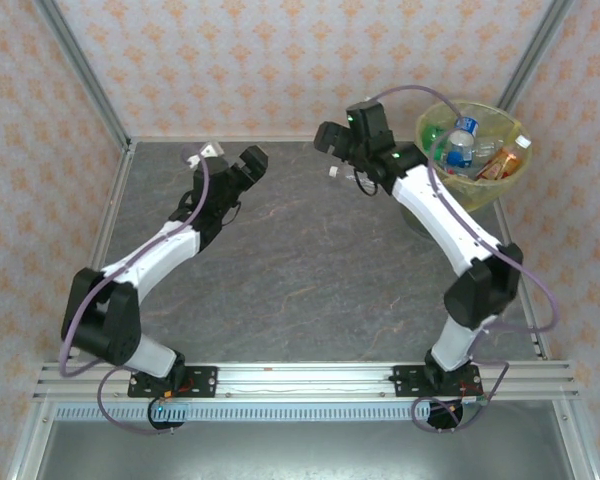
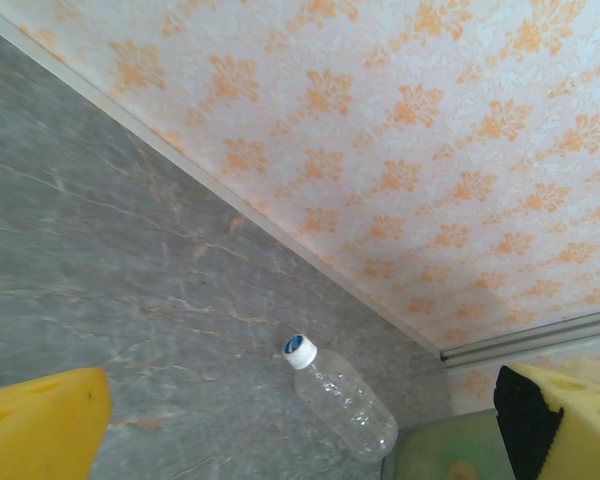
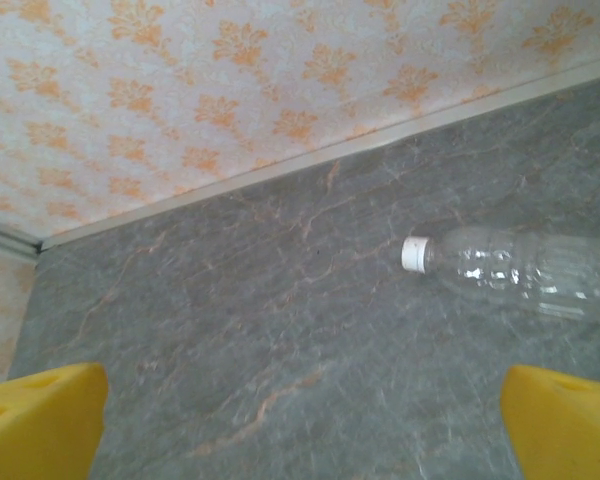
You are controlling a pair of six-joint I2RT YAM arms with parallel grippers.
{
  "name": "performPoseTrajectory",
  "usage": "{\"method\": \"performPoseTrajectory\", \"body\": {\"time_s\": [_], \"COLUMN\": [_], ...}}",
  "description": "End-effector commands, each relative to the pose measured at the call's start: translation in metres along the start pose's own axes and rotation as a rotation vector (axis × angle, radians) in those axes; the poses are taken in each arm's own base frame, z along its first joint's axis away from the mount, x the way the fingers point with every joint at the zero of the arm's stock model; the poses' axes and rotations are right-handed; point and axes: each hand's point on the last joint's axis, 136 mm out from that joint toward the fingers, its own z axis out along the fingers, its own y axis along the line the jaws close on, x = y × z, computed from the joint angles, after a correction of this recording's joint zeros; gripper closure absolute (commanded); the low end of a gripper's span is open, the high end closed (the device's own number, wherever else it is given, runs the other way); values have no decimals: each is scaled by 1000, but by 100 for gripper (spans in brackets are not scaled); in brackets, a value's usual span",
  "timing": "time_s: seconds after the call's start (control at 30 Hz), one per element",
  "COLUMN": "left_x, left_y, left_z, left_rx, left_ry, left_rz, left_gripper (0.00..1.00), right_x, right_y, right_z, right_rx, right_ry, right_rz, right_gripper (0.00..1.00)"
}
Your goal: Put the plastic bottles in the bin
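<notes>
Yellow finger pads (image 2: 40, 425) of the left gripper (image 2: 300, 430) sit in the lower corners of the left wrist view, with the jaws spread wide and released. Beyond them a clear bottle with a blue-and-white cap (image 2: 345, 400) lies on its side on the grey marbled table (image 2: 100, 260), near the foot of the patterned back wall (image 2: 430, 150). In the right wrist view the right gripper (image 3: 300, 425) also stands fully parted, a pad at each lower corner. The same clear bottle (image 3: 525, 270), white-capped, lies on its side ahead and to the right, well apart from the fingers. In the top view both arms reach toward the table's far edge. The bin (image 1: 480, 198) stands at the far right corner, just beside the right arm. It holds several bottles (image 1: 463, 142) — blue, orange and green show among them.
</notes>
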Motion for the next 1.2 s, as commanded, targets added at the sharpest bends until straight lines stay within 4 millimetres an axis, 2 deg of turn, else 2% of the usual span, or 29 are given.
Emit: {"method": "performPoseTrajectory", "body": {"time_s": [0.0, 0.2, 0.37, 0.47, 0.67, 0.9, 1.17], "left_x": [-13, -28, -34, -37, -35, -35, -27], "left_y": [12, 9, 8, 12, 15, 14, 17], "left_z": [-28, -73, -102, -115, -127, -135, -133], "left_rx": [-55, -54, -53, -69, -67, -55, -34], "left_ry": [-26, -61, -83, -96, -97, -98, -84], "left_rz": [82, 124, 140, 152, 165, 173, 157], "left_gripper": [1, 1, 1, 1, 1, 1, 1], "right_x": [-7, 0, 8, 9, 22, 41, 63], "right_y": [-3, -34, -58, -80, -98, -114, -102], "right_z": [25, 94, 146, 168, 204, 220, 197], "right_rx": [82, 307, 280, 275, 236, 262, 228], "right_ry": [-31, -39, 22, 38, 108, 162, 232], "right_rz": [-15, -73, -6, 42, 27, -67, -86], "right_gripper": [0, 0, 0, 0, 0, 0, 0]}}
